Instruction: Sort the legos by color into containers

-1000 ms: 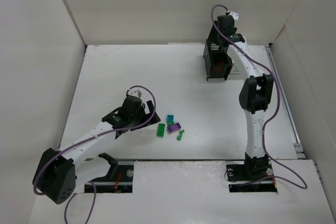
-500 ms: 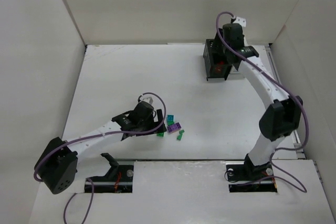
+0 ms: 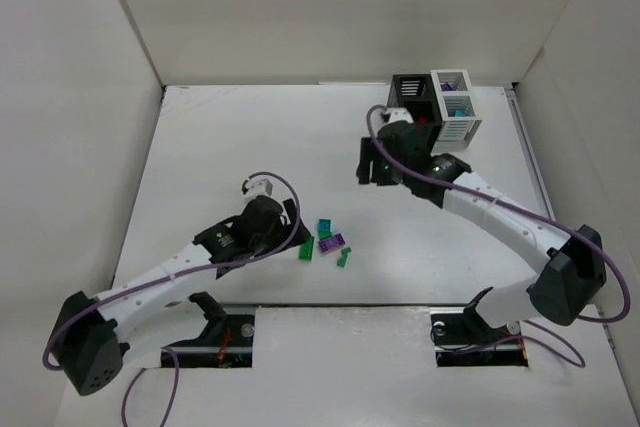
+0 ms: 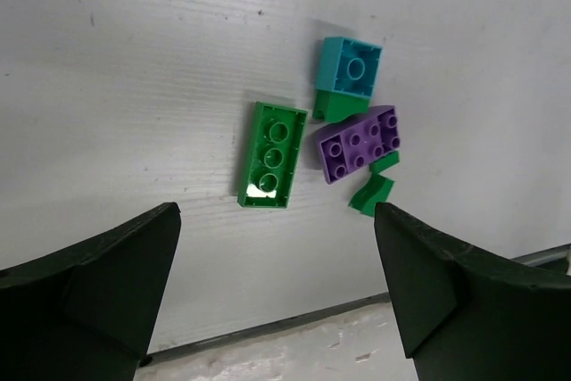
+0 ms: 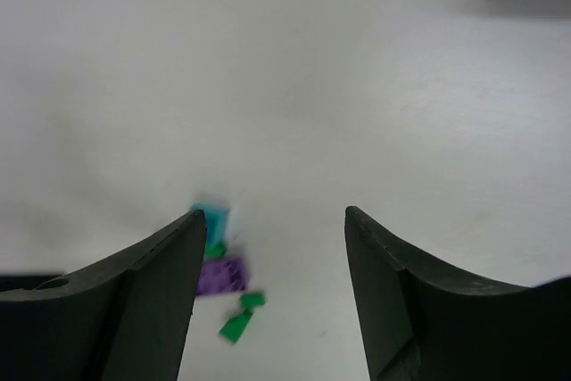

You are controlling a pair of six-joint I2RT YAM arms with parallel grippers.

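A small pile of legos lies near the table's front middle: a long green brick, a teal one, a purple one and small green pieces. From above they show as green, teal and purple. My left gripper hangs open just left of the pile, nothing between its fingers. The right gripper is open and empty over mid-table, facing the blurred pile. The containers, a black bin and a white bin, stand at the back right.
White walls enclose the table on three sides. A dark seam marks the table's front edge on the near side of the left gripper. The two arm bases sit at the near edge.
The right arm has swung away from the bins, down and left toward mid-table. The left gripper has barely moved, its jaws narrowing slightly.
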